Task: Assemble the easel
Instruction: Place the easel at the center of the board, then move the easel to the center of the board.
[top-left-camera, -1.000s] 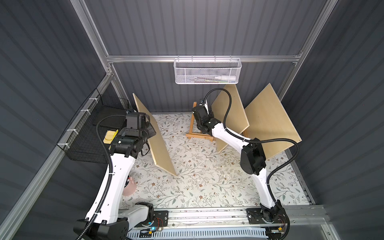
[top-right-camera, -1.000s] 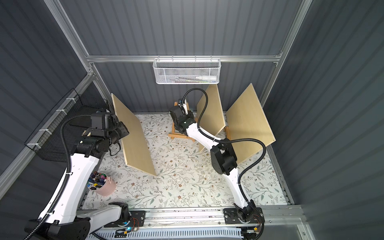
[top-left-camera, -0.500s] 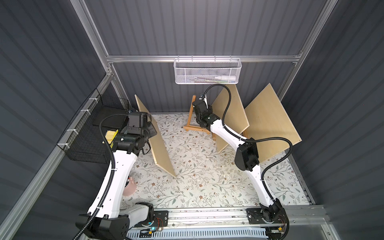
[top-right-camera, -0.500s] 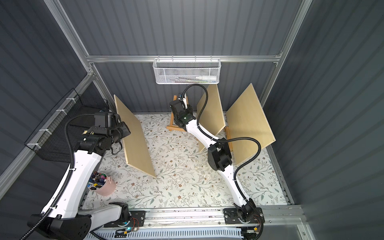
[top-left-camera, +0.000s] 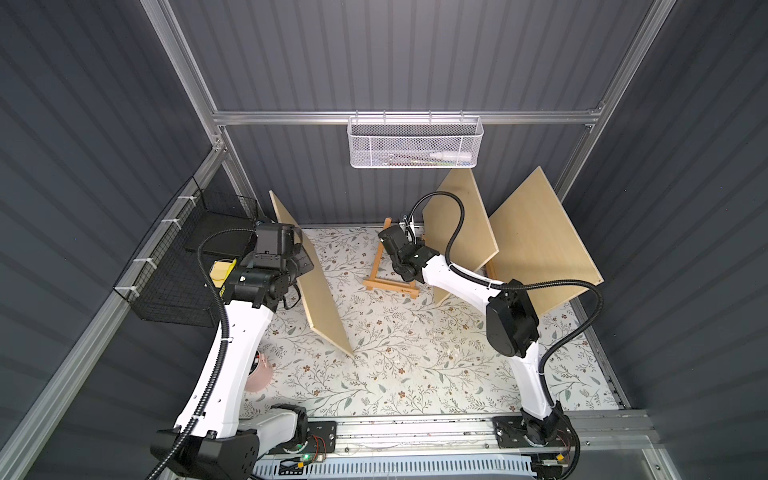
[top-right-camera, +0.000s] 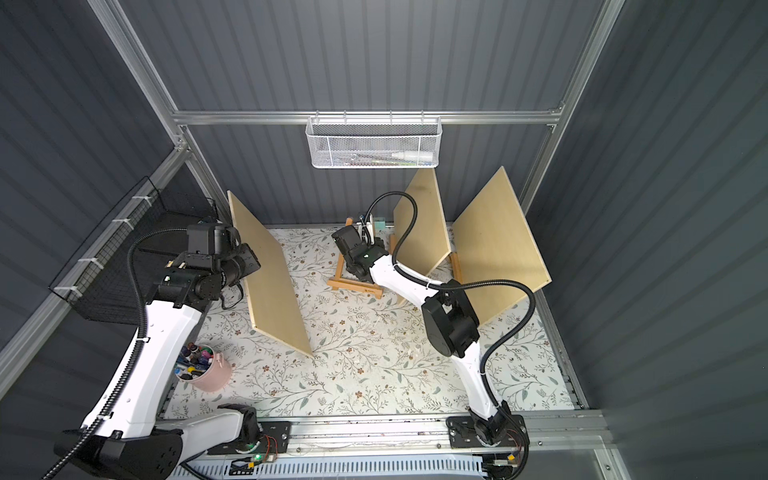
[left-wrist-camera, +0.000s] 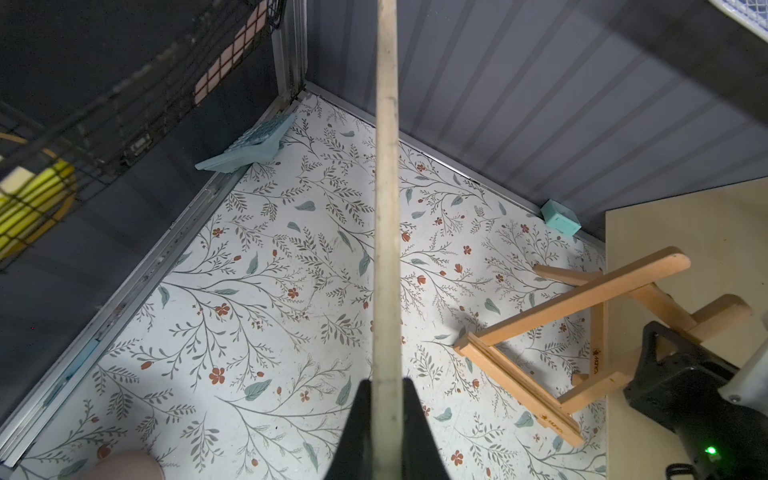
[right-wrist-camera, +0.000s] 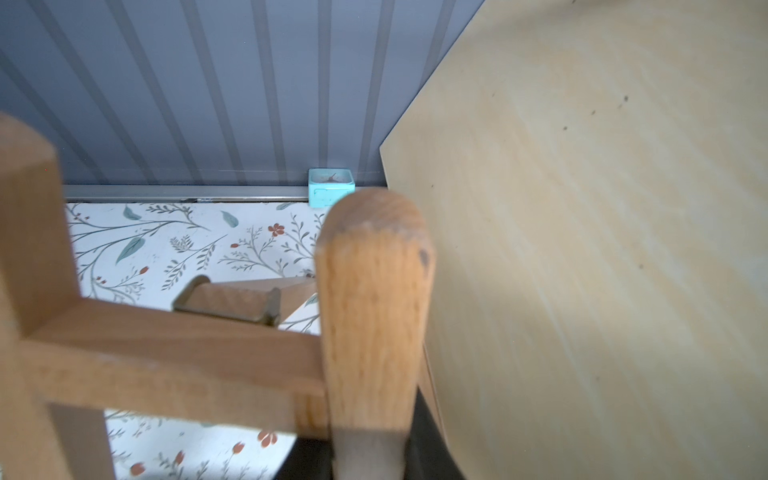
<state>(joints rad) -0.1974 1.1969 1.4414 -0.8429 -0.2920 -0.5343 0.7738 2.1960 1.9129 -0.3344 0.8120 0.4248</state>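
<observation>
The small wooden easel stands tilted near the back middle of the floral mat. My right gripper is shut on one of its upright legs, near the top. The right wrist view shows the leg between the fingers. I cannot tell whether the easel's base touches the mat. My left gripper is shut on the edge of a pale wooden board. That board stands on edge to the left of the easel.
Two more boards lean at the back right, close behind the right arm. A white mesh basket hangs on the back rail and a black wire basket on the left wall. A pink marker cup stands front left. A teal box sits by the back wall.
The right arm first moved the easel toward the back wall, then brought it lower and nearer the front. The left arm and its board shifted only slightly.
</observation>
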